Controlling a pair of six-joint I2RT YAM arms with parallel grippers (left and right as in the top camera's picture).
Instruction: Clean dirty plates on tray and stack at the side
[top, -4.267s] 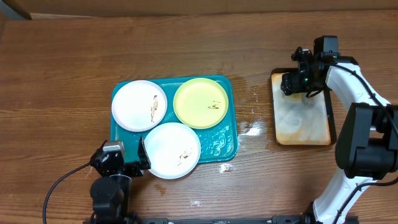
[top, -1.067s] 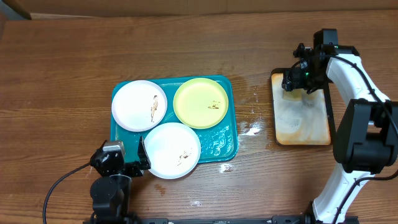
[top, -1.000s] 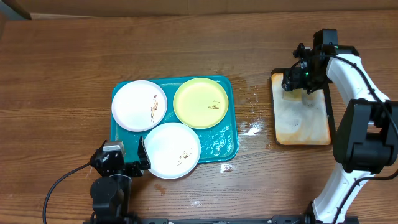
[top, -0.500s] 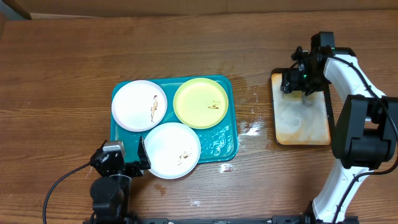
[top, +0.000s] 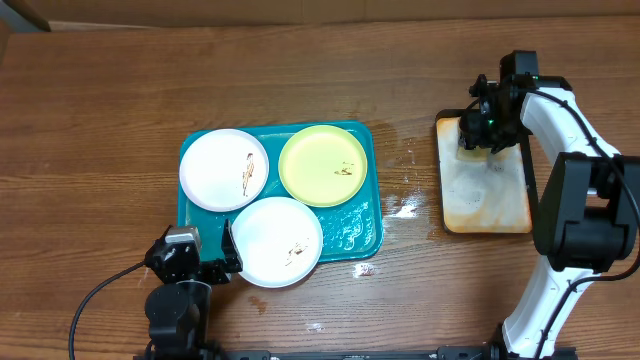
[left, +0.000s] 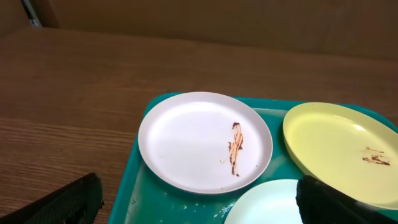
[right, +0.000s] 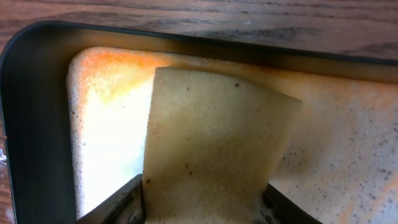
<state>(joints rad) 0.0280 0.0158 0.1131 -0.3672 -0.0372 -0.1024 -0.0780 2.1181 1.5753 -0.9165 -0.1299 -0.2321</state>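
The teal tray (top: 366, 228) holds three dirty plates: a white one (top: 223, 168) at the back left, a pale yellow-green one (top: 322, 165) at the back right, a white one (top: 277, 241) at the front. My left gripper (top: 215, 262) is open at the tray's front left edge, just left of the front plate. In the left wrist view the back white plate (left: 205, 140) shows a brown smear and the yellow-green plate (left: 339, 149) lies to its right. My right gripper (top: 478, 132) is shut on a tan sponge (right: 211, 143) over the foamy black-rimmed tray (top: 487, 190).
The narrow black-rimmed tray (right: 37, 112) holds rust-tinted soapy foam at the right of the table. Water drops and wet patches (top: 402, 205) lie on the wood between the two trays. The table's back edge runs along the top.
My right gripper has shifted slightly over the back end of the black-rimmed tray with the sponge. The left arm and the plates have not moved.
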